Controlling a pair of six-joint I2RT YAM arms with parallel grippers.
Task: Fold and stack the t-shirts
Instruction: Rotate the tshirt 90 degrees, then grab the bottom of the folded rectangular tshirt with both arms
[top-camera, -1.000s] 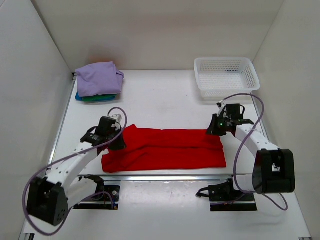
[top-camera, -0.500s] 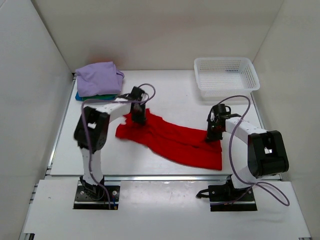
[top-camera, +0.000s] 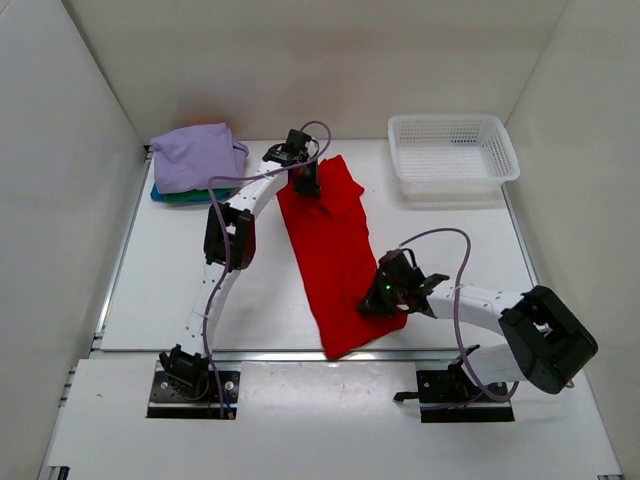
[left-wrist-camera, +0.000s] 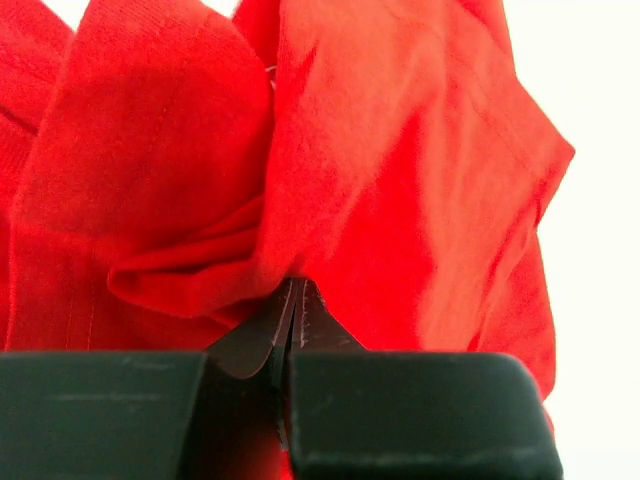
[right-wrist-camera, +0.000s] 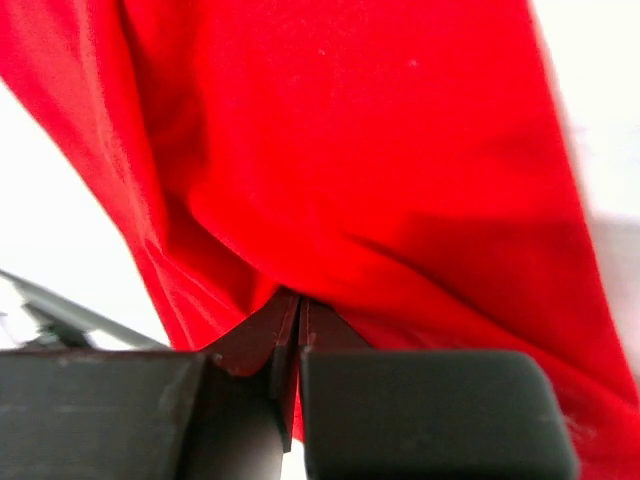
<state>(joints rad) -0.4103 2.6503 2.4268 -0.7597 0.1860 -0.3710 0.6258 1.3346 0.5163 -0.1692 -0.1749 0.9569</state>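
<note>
Holds red t-shirt (top-camera: 335, 250) lengthwise on counter (top-camera: 180, 280) now, not crosswise as before. Pinches far end with left pincer (top-camera: 308, 186), near edge with right pincer (top-camera: 373, 302), both clamped, likely stretching it flat.

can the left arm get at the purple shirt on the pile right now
Probably within reach, but not to pick up yet: the left gripper is shut on the far end of the red t-shirt, so its jaws are taken. The lavender t-shirt lies nearby with only bare table between.
</note>
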